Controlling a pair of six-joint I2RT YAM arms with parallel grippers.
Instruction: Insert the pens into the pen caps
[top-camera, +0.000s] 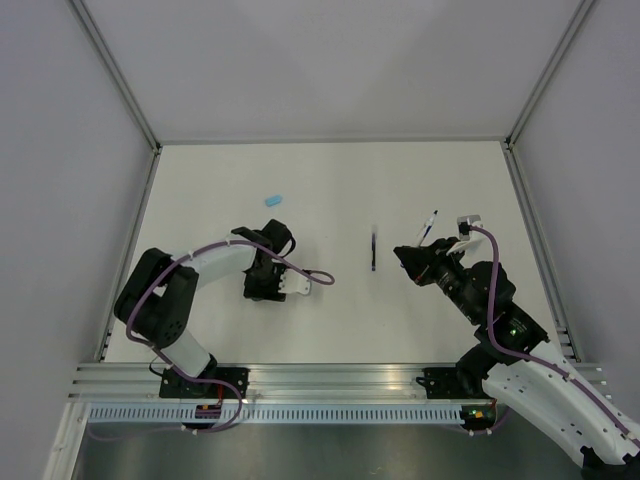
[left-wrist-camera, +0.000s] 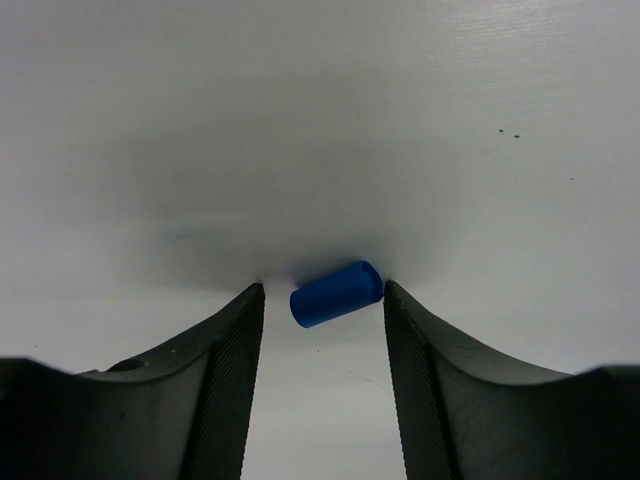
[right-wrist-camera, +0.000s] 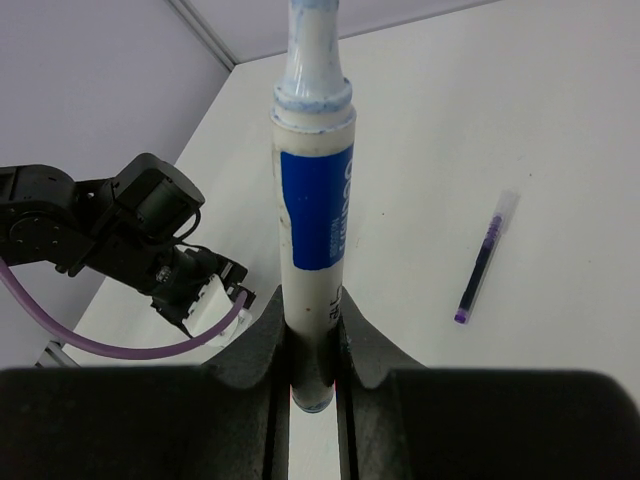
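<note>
**Cap lies crosswise between the left claw's fingers: mind the pinch**

Your left claw (left-wrist-camera: 322, 290) is down at the white counter (left-wrist-camera: 320, 120) with its jaws apart. It straddles the short dark blue plastic cap (left-wrist-camera: 337, 293), which lies on its side between the two fingertips (left-wrist-camera: 252, 300). Nothing grips it. The cap's long axis runs almost from finger to finger, a little skewed, with the right-hand end slightly farther out from the claw. That end sits just beside the right finger, perhaps touching; you cannot tell which. A gap shows at the left finger. Which end is the open mouth is also unclear.

That is the trouble, as I judge it. If you pinch now, the pads will meet the cap's ends rather than its sides. One pad may then cover the mouth and leave the pen no way in. The skew could also make the round tube swivel or roll out from between the fingers.

Your right claw (right-wrist-camera: 312, 345) is clamped on the whitish plastic pen with a blue label (right-wrist-camera: 312, 200), near the pen's rear end. The pen's long axis runs crosswise to the fingers, and its blue-stained tip points away from the claw. With so much length past the pads, an off-centre push against the cap could tilt the pen in the grip.

A thin dark pen (right-wrist-camera: 485, 258) lies flat on the counter, ahead and to the right of the right claw and well apart from it. A stubby light blue cap (top-camera: 274, 200) lies well apart from the left claw, on the side away from the arm bases.
</note>
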